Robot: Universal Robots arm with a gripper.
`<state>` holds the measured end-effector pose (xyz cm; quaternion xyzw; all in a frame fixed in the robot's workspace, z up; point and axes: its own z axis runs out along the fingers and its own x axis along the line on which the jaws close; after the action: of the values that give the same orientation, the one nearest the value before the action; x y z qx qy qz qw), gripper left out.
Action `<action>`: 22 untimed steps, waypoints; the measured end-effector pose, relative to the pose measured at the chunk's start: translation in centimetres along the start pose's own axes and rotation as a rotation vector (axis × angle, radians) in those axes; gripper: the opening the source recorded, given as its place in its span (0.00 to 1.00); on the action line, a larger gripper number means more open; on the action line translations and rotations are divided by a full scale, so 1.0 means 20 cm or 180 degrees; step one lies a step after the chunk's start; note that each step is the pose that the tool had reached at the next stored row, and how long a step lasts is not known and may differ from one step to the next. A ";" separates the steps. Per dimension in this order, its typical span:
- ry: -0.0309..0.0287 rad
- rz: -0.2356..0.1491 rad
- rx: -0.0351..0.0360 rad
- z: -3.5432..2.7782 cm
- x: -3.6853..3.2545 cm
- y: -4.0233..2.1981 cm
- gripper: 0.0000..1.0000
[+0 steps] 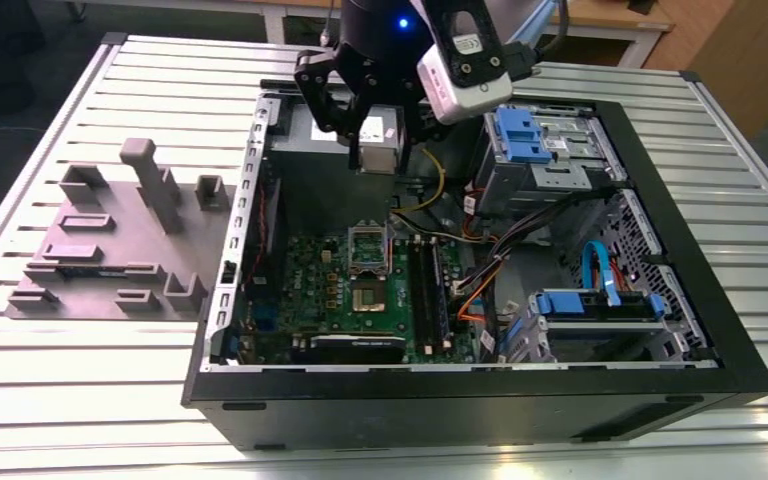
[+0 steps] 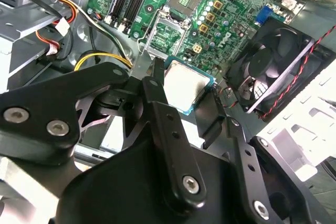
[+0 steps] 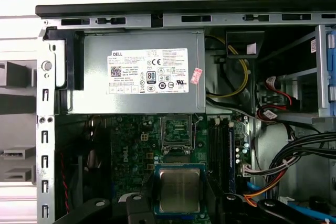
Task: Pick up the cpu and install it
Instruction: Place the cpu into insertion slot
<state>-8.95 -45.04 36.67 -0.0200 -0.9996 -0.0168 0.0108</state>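
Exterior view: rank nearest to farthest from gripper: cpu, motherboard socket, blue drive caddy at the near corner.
1. Silver-grey square cpu, clamped in the black gripper, far end.
2. Open metal socket on the green motherboard, mid-case.
3. Blue plastic drive caddy, near corner, exterior view's right.

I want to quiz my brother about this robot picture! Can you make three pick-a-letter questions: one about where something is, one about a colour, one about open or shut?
1. Where is the chip? A. in the gripper, over the computer case. B. in a person's hand. C. on the floor.
2. What colour is the circuit board? A. red. B. green. C. white.
3. The computer case is: A. shut. B. upside down. C. open.
Answers: 1 A, the gripper pinches it above the case. 2 B, it shows green between its parts. 3 C, no cover hides the insides.
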 end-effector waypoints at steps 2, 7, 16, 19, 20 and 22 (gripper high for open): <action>0.0000 0.0000 0.0001 0.000 0.000 0.000 0.47; 0.0000 0.0000 0.0000 0.004 0.000 -0.005 0.47; 0.0000 0.0001 0.0001 0.006 0.000 -0.007 0.47; 0.0000 0.0000 0.0000 0.009 0.000 -0.009 0.47; 0.0000 0.0000 0.0000 0.010 0.000 -0.010 0.47; 0.0000 0.0000 0.0000 0.013 0.000 -0.011 0.47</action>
<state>-8.96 -45.25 36.41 -0.0201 -0.9996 -0.0167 0.0109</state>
